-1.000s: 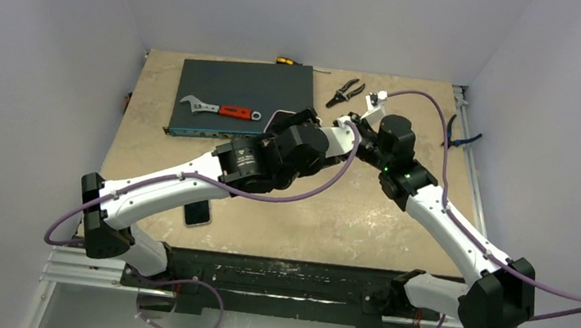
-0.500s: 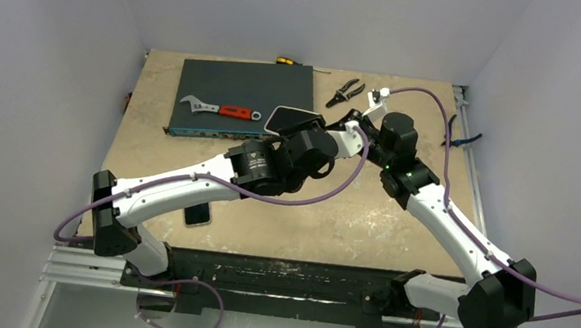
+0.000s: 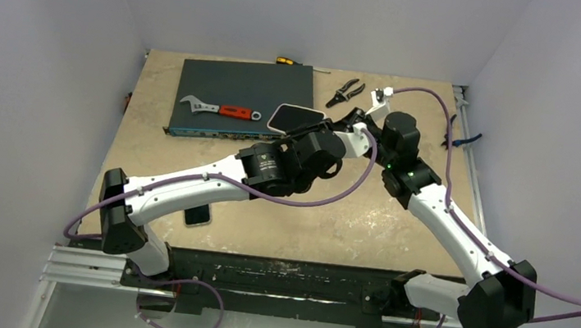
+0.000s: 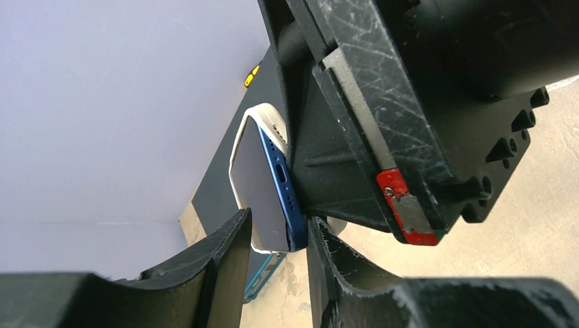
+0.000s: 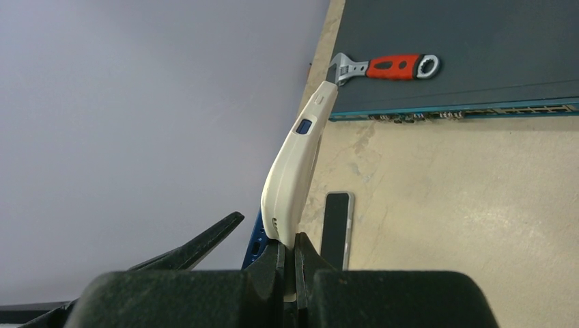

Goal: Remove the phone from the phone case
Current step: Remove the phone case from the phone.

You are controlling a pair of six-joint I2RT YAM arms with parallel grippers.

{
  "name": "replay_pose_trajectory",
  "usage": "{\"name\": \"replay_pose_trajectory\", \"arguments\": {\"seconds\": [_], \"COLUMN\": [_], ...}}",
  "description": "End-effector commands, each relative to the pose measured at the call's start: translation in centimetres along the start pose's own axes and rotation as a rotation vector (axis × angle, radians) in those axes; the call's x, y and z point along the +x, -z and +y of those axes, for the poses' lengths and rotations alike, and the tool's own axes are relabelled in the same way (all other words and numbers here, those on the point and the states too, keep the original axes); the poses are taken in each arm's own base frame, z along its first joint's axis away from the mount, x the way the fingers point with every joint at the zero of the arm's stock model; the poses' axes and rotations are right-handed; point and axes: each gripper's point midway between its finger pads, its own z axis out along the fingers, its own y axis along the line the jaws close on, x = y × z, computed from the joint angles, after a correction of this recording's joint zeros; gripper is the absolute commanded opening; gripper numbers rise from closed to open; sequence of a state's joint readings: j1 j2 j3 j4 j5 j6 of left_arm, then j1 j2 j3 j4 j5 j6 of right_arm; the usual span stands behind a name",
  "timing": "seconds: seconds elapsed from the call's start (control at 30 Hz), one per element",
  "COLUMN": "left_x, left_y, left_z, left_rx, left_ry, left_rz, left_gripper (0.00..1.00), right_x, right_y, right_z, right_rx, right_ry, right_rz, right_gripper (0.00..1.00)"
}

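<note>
top external: left tool (image 4: 278,236) has advanced, closing around the phone (image 3: 296,118).

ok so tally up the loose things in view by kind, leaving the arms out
phones: 2, blue phone, second phone
phone case: 1
hand tools: 4, wrench, black pliers, screwdriver, blue-handled pliers
flat dark box: 1
total: 8

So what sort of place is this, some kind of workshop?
Likely a robot lab test bench: a beige tabletop boxed in by plain pale walls, two white-and-black robot arms bolted at its edge, and hand tools like a red-handled adjustable wrench and black pliers.
</note>
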State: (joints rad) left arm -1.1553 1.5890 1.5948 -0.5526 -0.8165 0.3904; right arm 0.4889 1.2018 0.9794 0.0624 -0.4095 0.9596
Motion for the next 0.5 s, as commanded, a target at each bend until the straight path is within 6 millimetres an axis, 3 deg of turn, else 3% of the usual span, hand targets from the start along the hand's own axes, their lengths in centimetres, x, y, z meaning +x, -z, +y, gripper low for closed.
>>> {"name": "replay_pose_trajectory", "arguments": {"seconds": [0.0, 0.37, 0.47], "left_x": [-0.5, -0.3, -0.2], "left_y": [-0.6, -1.9, -2.0], "left_z": [2.0, 1.2, 1.2], "left_rx": [-0.101, -0.116, -0.122], "left_ry": [0.012, -0.018, -0.022], "left_rz": [0.002, 0.026, 0.032], "left_gripper": [0.34, 0.17, 0.04], "right_x": [-1.6, -0.9, -0.8], "right_y": [2.7, 3.7, 4.0], "right_z": [7.1, 8.5, 8.9], "right_rx": [-0.201, -0.249, -0.263], "right_ry": [0.063, 0.057, 0.06], "right_rz": [-0.022, 0.012, 0.019], "right_gripper": [0.0, 0.0, 0.0]}}
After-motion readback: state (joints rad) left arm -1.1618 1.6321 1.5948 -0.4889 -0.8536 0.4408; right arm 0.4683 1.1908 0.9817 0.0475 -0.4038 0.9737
